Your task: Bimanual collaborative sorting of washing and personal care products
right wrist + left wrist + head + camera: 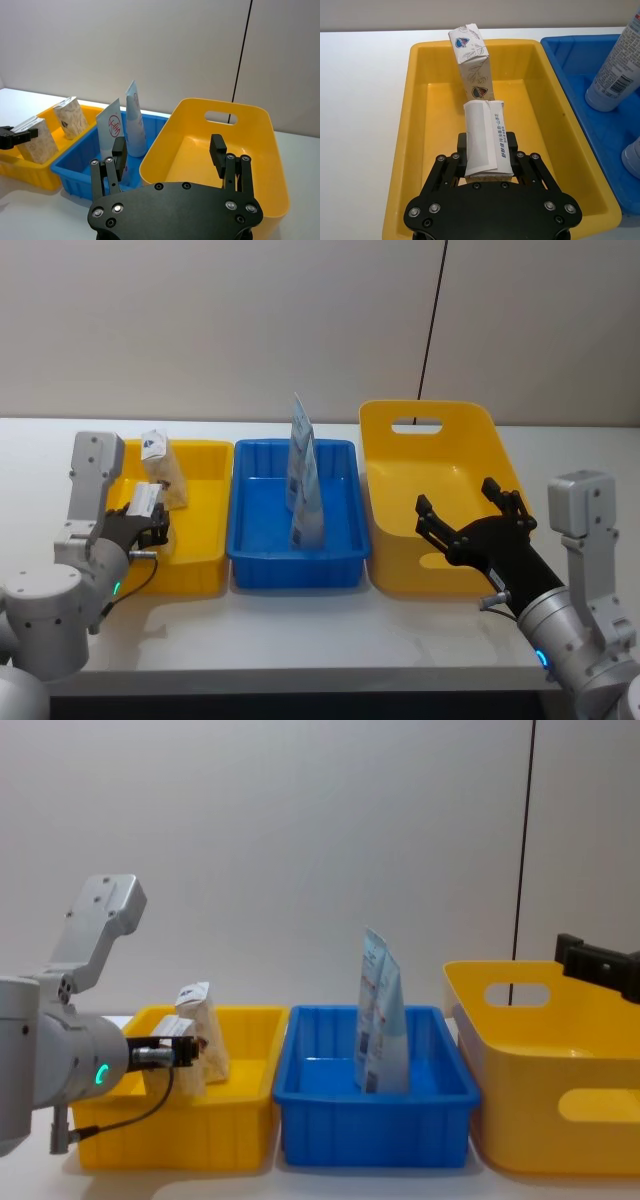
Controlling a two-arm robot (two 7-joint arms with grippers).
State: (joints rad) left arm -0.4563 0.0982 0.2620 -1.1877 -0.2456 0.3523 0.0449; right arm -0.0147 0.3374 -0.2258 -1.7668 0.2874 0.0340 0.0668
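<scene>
**Sorting looks barely begun, left hand about to drop one more pack**

The left gripper [487, 155] is clamped on a cream pack [482, 130] with a white printed face, gripping it by the near end so most of the pack sticks out ahead of the fingers. It hangs low over the small yellow bin [440, 130]. I can't tell whether the pack's bottom is off the floor of the bin yet.

Just past the held pack's far end, nearly touching it, a speckled pack [472, 62] stands upright in that same bin, and that one is still to be sorted. Off to the gripper's right, two pale-blue pouches [305, 485] stand leaning together in the blue bin [295, 565]. They look unsorted too.

The right gripper [462, 512] is spread wide with nothing in it, hovering at the near edge of the big yellow bin [400, 490]. That bin sits right under and ahead of its fingers and holds nothing that I can see.

My read: three items are still waiting and the fourth is in hand. What's next is lifting the cream pack out, away from its speckled buddy. It's close enough that a sloppy lift could knock the standing one over. I'd guess the right arm is just waiting.
</scene>
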